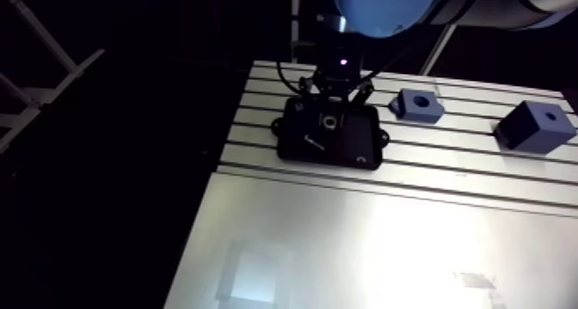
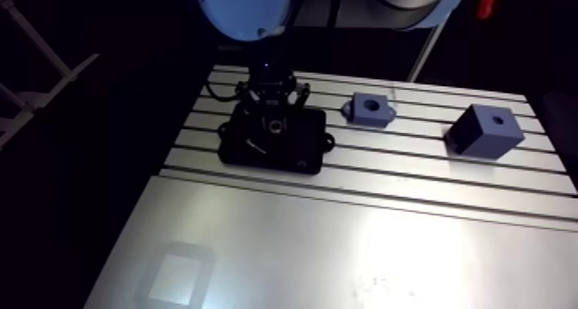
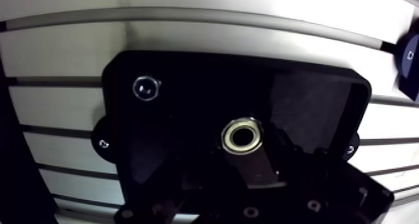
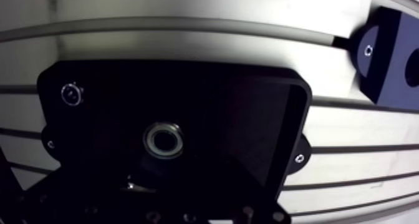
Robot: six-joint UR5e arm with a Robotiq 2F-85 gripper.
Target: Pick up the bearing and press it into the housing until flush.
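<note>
The bearing (image 3: 242, 135), a small silver ring with a dark bore, shows over the middle of a flat black plate with mounting lugs (image 1: 292, 145). The wrist view does not reveal whether it rests in a recess or hangs just above the plate. My gripper (image 1: 334, 101) comes down at the plate's far side, directly over the bearing (image 1: 328, 120); its dark body fills the near edge of the wrist view. A blue block with a round hole (image 1: 417, 104) stands on the slotted table to the right of the plate, apart from it.
A larger blue cube (image 1: 535, 127) with a small hole on top stands further right. A small silver stud (image 3: 145, 88) sits in one corner of the black plate. A smooth metal sheet (image 1: 387, 252) covers the table's front. The table's left edge (image 1: 225, 149) lies close to the plate.
</note>
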